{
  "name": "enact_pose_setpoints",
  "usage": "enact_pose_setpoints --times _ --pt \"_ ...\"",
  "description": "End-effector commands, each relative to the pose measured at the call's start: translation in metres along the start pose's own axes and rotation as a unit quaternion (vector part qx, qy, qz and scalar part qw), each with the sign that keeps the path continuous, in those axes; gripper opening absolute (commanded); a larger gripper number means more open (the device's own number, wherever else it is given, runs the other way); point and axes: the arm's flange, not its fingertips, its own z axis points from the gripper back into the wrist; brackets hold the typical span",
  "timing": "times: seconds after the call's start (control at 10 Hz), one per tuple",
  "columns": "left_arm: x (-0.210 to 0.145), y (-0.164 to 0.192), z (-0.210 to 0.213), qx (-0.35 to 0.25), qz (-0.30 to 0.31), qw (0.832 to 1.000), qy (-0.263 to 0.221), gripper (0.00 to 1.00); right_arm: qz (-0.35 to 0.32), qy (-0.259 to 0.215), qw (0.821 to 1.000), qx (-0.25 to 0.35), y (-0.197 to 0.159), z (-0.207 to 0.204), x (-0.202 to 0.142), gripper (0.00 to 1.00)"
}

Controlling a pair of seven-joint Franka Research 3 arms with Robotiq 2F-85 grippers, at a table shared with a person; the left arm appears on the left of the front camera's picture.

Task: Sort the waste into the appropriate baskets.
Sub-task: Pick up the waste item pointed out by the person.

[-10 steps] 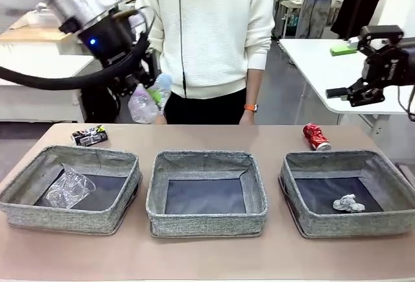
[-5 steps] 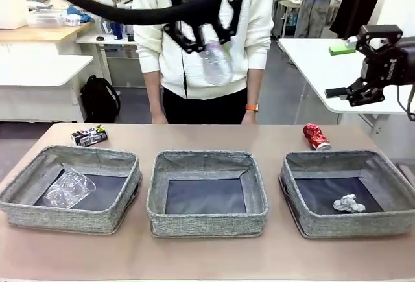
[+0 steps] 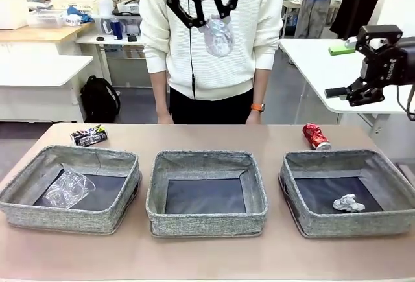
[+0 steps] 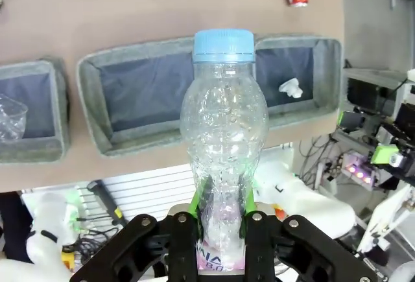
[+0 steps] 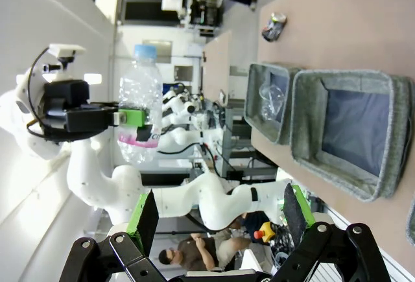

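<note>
Left jaws: clamped on a clear plastic bottle with a blue cap. My green pads press on either side of its lower end, by the pink label.
Bottle: held high over the light brown surface, well apart from everything lying on it. From the front it hangs before the chest of a person in a white jumper. Along my left fingers, the cap points down toward the middle basket's rim.
Right jaws: spread wide with nothing between them, raised at my right side, up beyond the right basket and touching nothing.
Left basket: a rectangular, low-walled grey woven bin with a dark bottom. A clear plastic cup lies on its side inside, toward the left wall.
Middle basket: an identical grey bin, showing only its dark bottom.
Right basket: the third identical bin. A crumpled white paper ball rests on its bottom.
Red can: a crushed red can lies on the surface just beyond the right basket's far left corner.
Black can: a crushed black can lies on the surface just beyond the left basket's far wall.
Person: standing at the far edge, arms hanging down, an orange band on one wrist.
</note>
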Motion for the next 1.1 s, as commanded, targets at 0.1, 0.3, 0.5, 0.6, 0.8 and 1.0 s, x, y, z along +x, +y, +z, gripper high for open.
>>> enact_pose_setpoints --times 0.1,0.3,0.5,0.6,0.8,1.0 --pt "0.000 0.007 0.016 0.042 -0.036 0.998 0.002 0.22 -0.009 0.002 1.000 -0.004 0.003 0.000 0.000 1.00" --pt "0.001 0.010 0.023 0.044 -0.039 0.998 -0.018 0.22 -0.009 0.002 1.000 -0.004 0.003 0.000 0.000 1.00" --pt "0.000 0.016 0.023 0.038 -0.065 0.996 -0.045 0.22 -0.009 0.002 1.000 -0.004 0.003 0.000 0.000 1.00" --pt "0.000 0.011 0.022 0.039 -0.029 0.999 -0.013 0.22 -0.009 0.002 1.000 -0.004 0.003 0.000 0.000 1.00" --pt "0.000 0.011 0.022 0.039 -0.029 0.999 -0.013 0.22 -0.009 0.002 1.000 -0.004 0.003 0.000 0.000 1.00" --pt "0.000 0.011 0.022 0.039 -0.029 0.999 -0.013 0.22 -0.009 0.002 1.000 -0.004 0.003 0.000 0.000 1.00"
